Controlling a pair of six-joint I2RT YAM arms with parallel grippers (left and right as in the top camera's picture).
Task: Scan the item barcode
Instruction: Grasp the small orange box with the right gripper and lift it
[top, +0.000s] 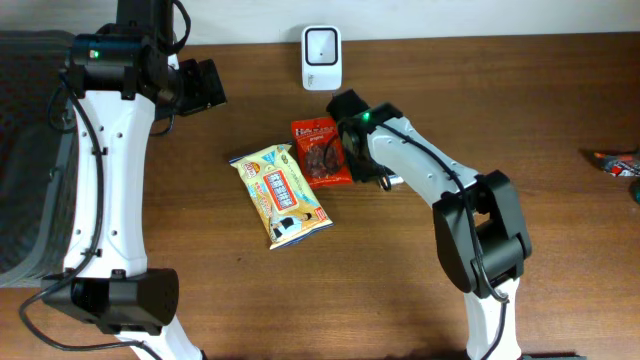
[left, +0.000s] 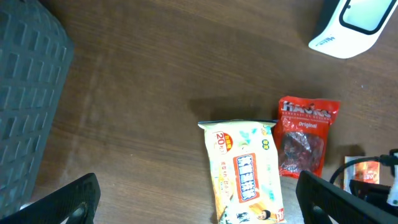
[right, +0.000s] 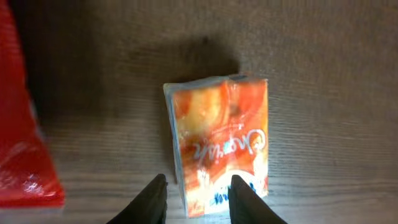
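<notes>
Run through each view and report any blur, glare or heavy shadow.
Overhead: sharp and evenly lit, with only soft shadows. Left wrist: the yellow packet is fairly crisp, while the white scanner is washed out at the corner. Right wrist: soft throughout, the print on the orange carton is smeared, a dark shadow lies above it, and there is sheen on the red packet.
</notes>
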